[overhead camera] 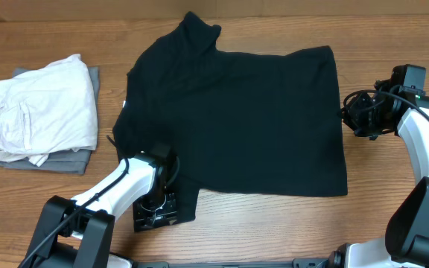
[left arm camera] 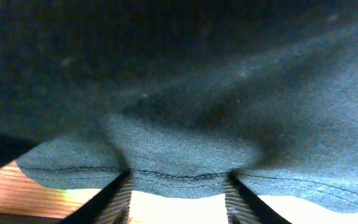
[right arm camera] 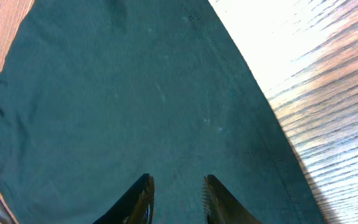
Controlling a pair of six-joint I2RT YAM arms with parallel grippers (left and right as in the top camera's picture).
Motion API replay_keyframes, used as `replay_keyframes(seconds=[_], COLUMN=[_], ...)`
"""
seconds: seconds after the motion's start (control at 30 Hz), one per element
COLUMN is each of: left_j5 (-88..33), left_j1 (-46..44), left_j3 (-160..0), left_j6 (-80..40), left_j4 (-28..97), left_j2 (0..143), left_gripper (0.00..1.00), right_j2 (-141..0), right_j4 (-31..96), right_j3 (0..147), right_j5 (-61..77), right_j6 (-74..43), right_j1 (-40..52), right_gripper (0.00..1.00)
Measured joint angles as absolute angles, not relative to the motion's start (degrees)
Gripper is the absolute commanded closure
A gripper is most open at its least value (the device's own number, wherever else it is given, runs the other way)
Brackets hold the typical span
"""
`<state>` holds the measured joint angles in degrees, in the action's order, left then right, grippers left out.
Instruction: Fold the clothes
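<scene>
The clothes, a black T-shirt [overhead camera: 237, 119], lie spread flat in the middle of the wooden table [overhead camera: 274, 223]. My left gripper [overhead camera: 157, 202] is at the shirt's near-left corner. In the left wrist view its fingers [left arm camera: 120, 199] stand apart, with the stitched hem [left arm camera: 179, 177] lying across the tips of the gripper [left arm camera: 179, 190]. My right gripper [overhead camera: 346, 115] is at the shirt's right edge. In the right wrist view the gripper [right arm camera: 178, 186] hovers open over flat black fabric [right arm camera: 135, 93], with nothing pinched between its fingers [right arm camera: 143, 194].
A folded off-white garment [overhead camera: 39, 112] rests on a grey one [overhead camera: 65, 160] at the left of the table. Bare wood shows along the front and to the right of the shirt's edge [right arm camera: 328, 106].
</scene>
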<state>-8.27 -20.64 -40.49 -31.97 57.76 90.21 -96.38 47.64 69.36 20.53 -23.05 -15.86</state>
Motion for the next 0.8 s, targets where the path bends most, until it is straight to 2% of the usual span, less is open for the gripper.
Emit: replay_keyframes(seconds=[0.13, 0.23, 0.4, 0.5, 0.8], left_j5=[-8.3, -8.3, -8.1, -7.9, -0.7], left_j1=[-20.6, -20.6, -20.6, -20.6, -20.6], left_j3=[-40.5, -40.5, -40.6, -42.7, -61.0], left_j6=[-33.2, -33.9, -34.0, -33.0, -28.6], left_j4=[57.6, 57.6, 58.6, 63.2, 76.1], left_j2=[90.2, 90.2, 90.2, 90.2, 90.2], left_gripper=[0.75, 0.96, 0.96, 0.96, 0.96], right_j2=[-96.4, -96.4, -96.4, -96.4, -96.4], right_j4=[48.0, 48.4, 49.0, 49.3, 52.0], right_j3=[69.4, 69.4, 69.4, 69.4, 69.4], right_j5=[20.5, 20.5, 20.5, 20.2, 19.4], right_j6=[-22.9, -22.9, -22.8, -22.8, -22.6], right_j1=[-15.9, -15.9, -15.9, -15.9, -16.7], right_gripper=[0.71, 0.71, 0.71, 0.71, 0.7])
